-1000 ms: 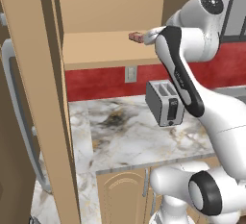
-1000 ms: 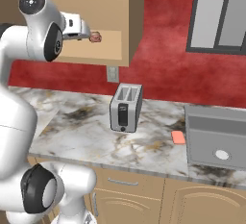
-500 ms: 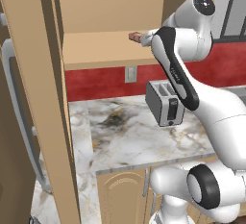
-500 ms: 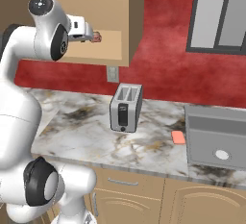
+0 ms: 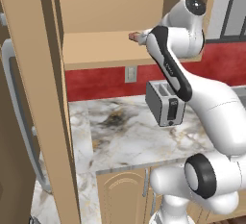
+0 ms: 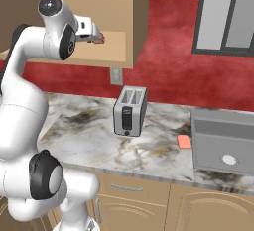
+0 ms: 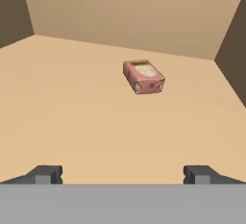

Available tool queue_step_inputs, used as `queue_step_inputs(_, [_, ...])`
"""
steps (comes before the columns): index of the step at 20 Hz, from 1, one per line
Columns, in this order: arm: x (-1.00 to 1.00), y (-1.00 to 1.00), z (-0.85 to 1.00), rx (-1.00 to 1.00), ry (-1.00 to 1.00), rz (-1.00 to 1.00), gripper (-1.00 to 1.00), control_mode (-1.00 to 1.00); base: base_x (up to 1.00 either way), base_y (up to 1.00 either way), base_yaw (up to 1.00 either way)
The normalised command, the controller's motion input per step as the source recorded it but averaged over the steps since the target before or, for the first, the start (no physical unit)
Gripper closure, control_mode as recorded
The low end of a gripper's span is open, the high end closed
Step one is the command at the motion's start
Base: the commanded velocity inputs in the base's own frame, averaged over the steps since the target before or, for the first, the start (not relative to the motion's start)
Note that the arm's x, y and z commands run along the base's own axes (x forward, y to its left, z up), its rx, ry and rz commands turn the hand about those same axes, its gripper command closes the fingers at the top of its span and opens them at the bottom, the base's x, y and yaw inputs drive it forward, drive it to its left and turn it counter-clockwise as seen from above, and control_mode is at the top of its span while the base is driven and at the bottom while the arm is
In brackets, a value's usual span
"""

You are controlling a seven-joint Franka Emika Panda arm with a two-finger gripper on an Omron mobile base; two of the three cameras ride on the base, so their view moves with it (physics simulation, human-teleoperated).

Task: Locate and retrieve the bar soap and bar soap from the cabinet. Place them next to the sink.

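Change: I see the arm has pushed further into the cabinet [image 5: 110,50].
Claw [image 7: 120,174]: released, grasping nothing.
Mottled reddish-pink soap [image 7: 143,76]: mid-shelf, toward the back wall.
Pink soap [image 6: 184,141]: counter, just beside the sink [image 6: 208,123] rim.
Meaning: second pickup pending.

The cabinet [image 7: 96,122] is plain light tan, darker brown on its shaded side walls. On its shelf, toward the back, lies a soap [image 7: 143,76] mottled reddish-pink with a pale cream top. The worktop [image 6: 94,141] is white marble veined grey and brown. The toaster [image 6: 129,111] is silver with a dark panel. At the grey sink's [image 6: 223,141] edge lies a salmon-pink bar [image 6: 184,141]. The wall [image 6: 168,51] is deep red.
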Motion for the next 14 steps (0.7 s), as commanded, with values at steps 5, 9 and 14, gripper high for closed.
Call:
queue_step_inputs(5, [0.29,0.0,0.0,-0.02,0.06,0.0,-1.0,-1.0,0.0,0.0,0.0])
queue_step_inputs(9, [0.29,-0.04,0.0,-0.02,0.07,0.0,-1.0,-1.0,0.0,0.0,0.0])
queue_step_inputs(14, [0.29,-0.06,0.0,-0.01,0.04,0.0,-1.0,-1.0,0.0,0.0,0.0])
